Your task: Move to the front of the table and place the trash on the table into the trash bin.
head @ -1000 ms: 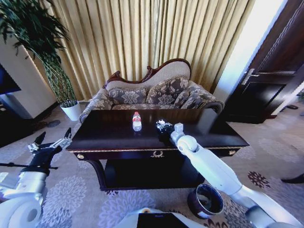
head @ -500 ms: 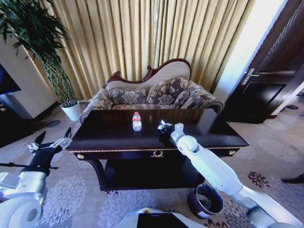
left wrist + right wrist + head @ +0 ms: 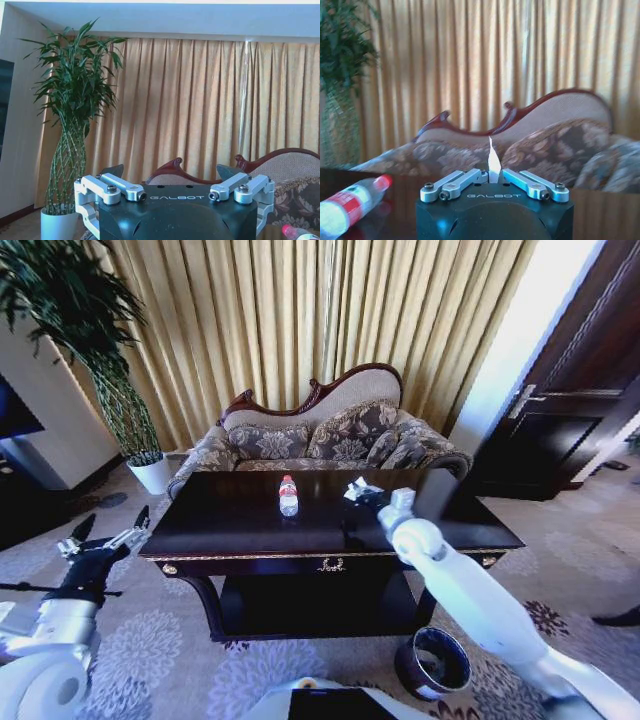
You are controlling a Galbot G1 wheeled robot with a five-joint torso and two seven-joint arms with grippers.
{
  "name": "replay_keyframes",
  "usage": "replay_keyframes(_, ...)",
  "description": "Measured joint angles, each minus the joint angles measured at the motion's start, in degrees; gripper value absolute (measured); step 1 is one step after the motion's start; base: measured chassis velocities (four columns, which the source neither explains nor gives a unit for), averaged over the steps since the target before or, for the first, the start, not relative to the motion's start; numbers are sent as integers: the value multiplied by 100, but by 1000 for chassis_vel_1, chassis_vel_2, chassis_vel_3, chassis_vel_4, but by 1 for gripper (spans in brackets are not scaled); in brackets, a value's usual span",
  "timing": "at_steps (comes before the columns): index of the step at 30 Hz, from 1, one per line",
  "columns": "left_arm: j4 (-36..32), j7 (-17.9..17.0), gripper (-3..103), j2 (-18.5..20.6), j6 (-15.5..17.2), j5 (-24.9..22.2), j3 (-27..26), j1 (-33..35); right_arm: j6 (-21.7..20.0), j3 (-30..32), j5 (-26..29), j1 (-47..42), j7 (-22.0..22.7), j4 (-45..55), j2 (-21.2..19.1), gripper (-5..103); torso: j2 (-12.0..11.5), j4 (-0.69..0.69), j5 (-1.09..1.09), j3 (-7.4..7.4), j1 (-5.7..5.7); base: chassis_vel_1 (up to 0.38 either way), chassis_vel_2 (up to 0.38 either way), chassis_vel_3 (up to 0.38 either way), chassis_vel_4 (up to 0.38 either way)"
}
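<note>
The right gripper point(image 3: 357, 490) is pinching a scrap of crumpled white paper point(image 3: 493, 163) between fingers drawn close together; in the right wrist view the paper is sticking up as a thin pale sliver from between the two metal fingers point(image 3: 520, 180). The gripper is hovering above the table point(image 3: 220, 530), toward the 1 o'clock part of the tabletop as the head camera sees it, with the white right arm reaching in from 5 o'clock. The clear plastic bottle point(image 3: 288, 496), with its red cap and red label, is sitting on the table near the centre, at about 9 o'clock from the right gripper and apart from it. In the right wrist view the bottle point(image 3: 350, 205) is showing beside the gripper on the glossy dark surface.

The left gripper point(image 3: 103, 539) is waiting off the table's end at 9 o'clock, over the patterned carpet, with its fingers point(image 3: 120, 187) spread wide and holding nothing.

The trash bin point(image 3: 432, 662) is standing on the carpet at 5 o'clock from the table, in front of its right legs, just left of the right arm. A patterned sofa point(image 3: 330, 440) is sitting behind the table at 12 o'clock, with gold curtains beyond it and a tall plant point(image 3: 90, 330) in a white pot at 10 o'clock.
</note>
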Motion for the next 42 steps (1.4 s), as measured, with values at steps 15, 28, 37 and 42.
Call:
replay_keyframes(15, 57, 22, 100, 226, -87, -218, -94, 2, 139, 2045, -437, -2283, 253, 965, 26, 0, 0, 0, -3, 0, 0, 0, 0, 0, 0)
replay_keyframes(28, 121, 12, 100, 313, -13, -292, -58, 51, 253, 3103, -577, -4143, 69, 2353, 638, 0, 1, 0, -3, -1, -1, 0, 0, 0, 0)
replay_keyframes(37, 87, -88, 100, 473, 340, -284, -135, 23, 255, 2936, -892, -4216, 74, 2605, 818, 0, 1, 0, -1, 0, 0, 0, 0, 0, 0)
replay_keyframes(42, 81, -111, 100, 476, 542, -259, -123, 0, 254, 2933, -899, -4228, 78, 2680, 792, 0, 1, 1, -1, 0, -1, 0, 0, 0, 0)
